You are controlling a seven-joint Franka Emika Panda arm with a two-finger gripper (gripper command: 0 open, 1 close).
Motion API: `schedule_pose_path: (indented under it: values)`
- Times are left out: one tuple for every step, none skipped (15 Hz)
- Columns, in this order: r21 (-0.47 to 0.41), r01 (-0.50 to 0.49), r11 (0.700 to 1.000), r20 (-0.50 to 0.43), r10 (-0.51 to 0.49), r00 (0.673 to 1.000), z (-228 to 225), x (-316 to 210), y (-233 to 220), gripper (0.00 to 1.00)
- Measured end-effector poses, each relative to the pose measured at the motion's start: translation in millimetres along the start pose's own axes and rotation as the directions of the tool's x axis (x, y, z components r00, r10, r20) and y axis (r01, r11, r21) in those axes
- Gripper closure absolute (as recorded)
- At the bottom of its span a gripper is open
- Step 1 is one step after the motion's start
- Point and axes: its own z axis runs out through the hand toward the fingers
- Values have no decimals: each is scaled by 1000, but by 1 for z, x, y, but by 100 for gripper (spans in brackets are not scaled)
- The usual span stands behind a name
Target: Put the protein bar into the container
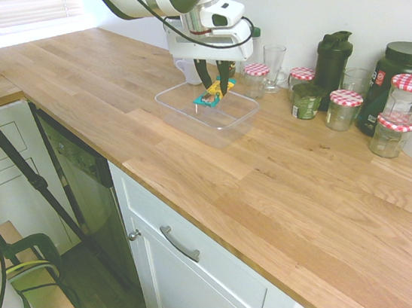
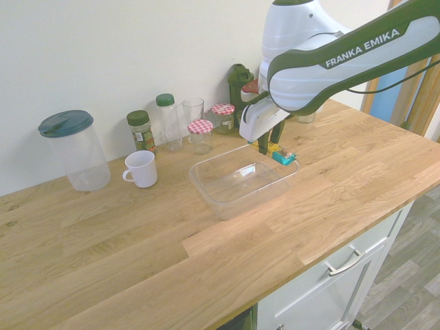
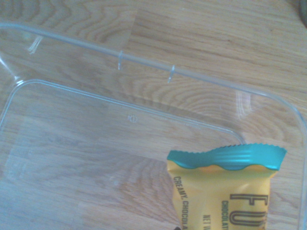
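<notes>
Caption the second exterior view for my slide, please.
The robot's jaws grip a teal and yellow protein bar at the rim of a clear container on a wooden counter.

In the first exterior view, you have five clear glass jars with red-and-white checked lids (image 1: 343, 113). In the second exterior view, count one white ceramic-looking mug (image 2: 141, 170), one blue-lidded clear cylindrical pitcher (image 2: 85, 155), one clear rectangular plastic container (image 2: 234, 206) and one teal-and-yellow wrapped bar (image 2: 282, 157).
</notes>
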Motion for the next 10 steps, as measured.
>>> schedule_pose_path:
  values:
    - [-5,2,1000,8,-2,1000,7,0,-1,100]
    - [-10,4,1000,16,-4,1000,13,1,-3,100]
    - [-14,6,1000,23,-6,1000,19,1,-4,100]
    - [-18,7,1000,27,-7,1000,25,1,-4,100]
    - [-23,8,1000,29,-7,1000,29,3,-5,100]
    - [-27,9,1000,29,-8,1000,34,6,-5,100]
    - [-33,11,999,29,-10,1000,39,8,-5,100]
    - [-39,14,999,30,-13,999,45,10,-6,100]
    - [-44,19,999,29,-18,999,51,11,-6,100]
    - [-50,26,998,27,-25,999,57,10,-7,100]
